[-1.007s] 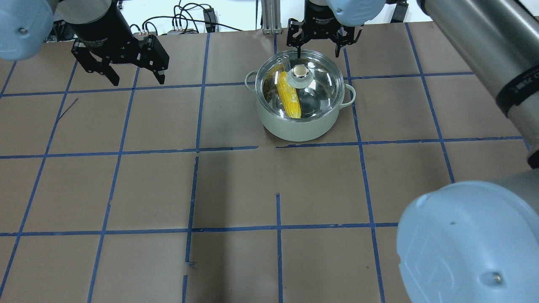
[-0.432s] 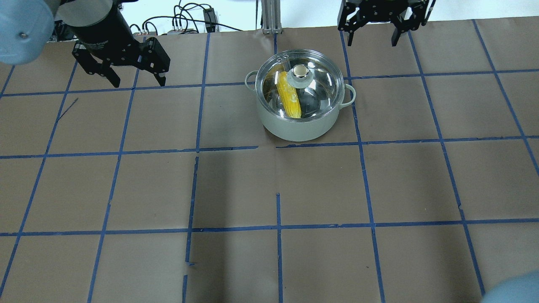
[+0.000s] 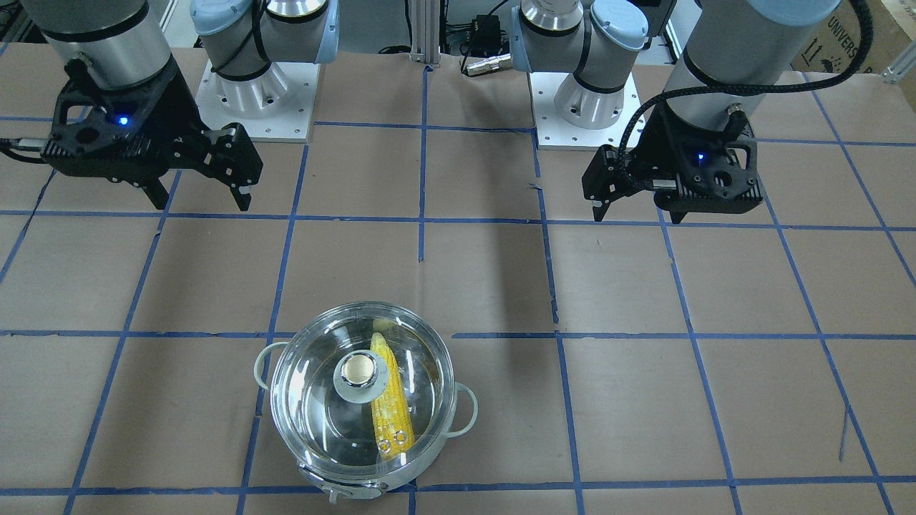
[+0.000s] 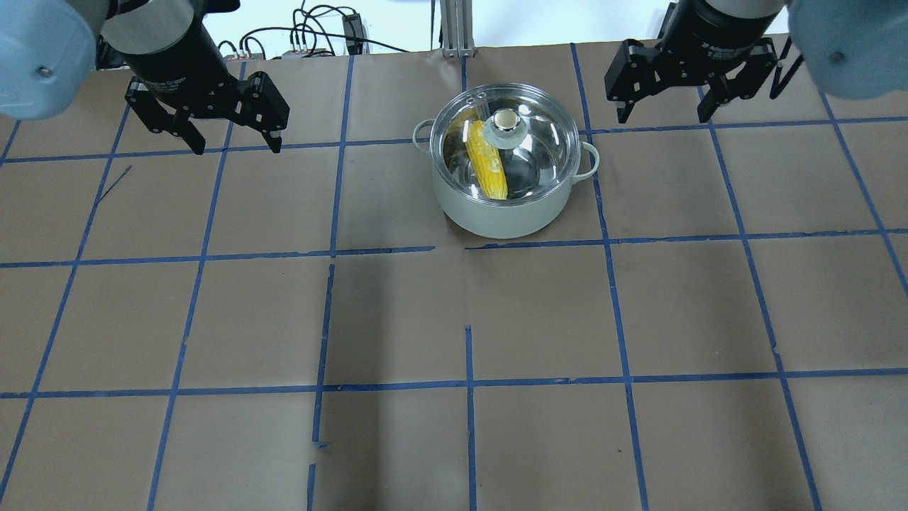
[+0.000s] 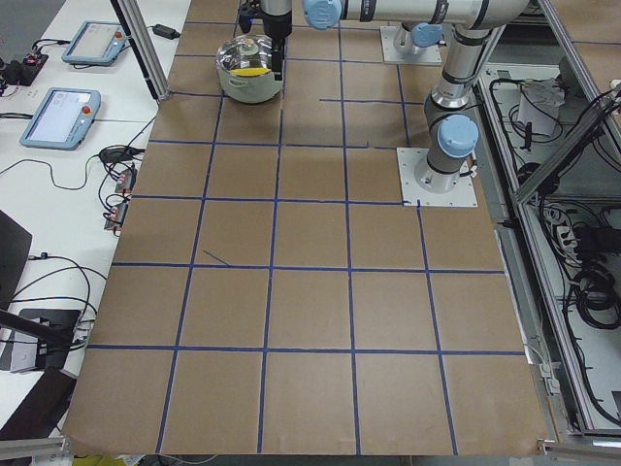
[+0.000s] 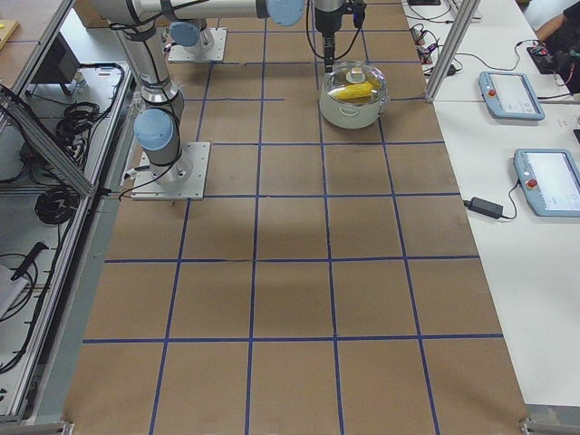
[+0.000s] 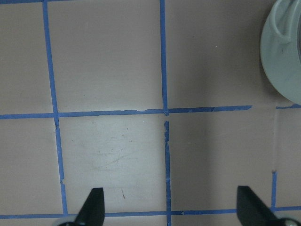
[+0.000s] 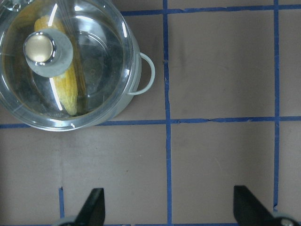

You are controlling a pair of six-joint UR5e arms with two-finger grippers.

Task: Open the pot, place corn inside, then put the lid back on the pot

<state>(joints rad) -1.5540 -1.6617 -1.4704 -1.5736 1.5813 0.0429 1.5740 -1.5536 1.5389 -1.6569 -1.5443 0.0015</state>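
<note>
The pot (image 4: 496, 216) stands on the table, right of centre at the far side. The glass lid (image 4: 539, 145) sits on its rim, with its knob (image 4: 505, 121) up. The corn (image 4: 488, 165) lies inside under the lid, and shows in the front view (image 3: 392, 411) and right wrist view (image 8: 66, 87) too. My left gripper (image 4: 236, 145) is open and empty, well to the pot's left. My right gripper (image 4: 663, 117) is open and empty, to the pot's right and a little beyond it. The left wrist view shows only the pot's edge (image 7: 282, 61).
The table (image 4: 397, 319) is brown paper with a blue tape grid. Cables (image 4: 312, 35) and a metal post (image 4: 454, 28) lie at the far edge. Both arm bases (image 3: 250, 100) stand on the robot's side. Tablets (image 6: 535, 136) lie on a side bench.
My right gripper, open throughout, has moved from just behind the lid to the pot's right. The left gripper has hardly moved. Pot, lid and corn have stayed in place.
</note>
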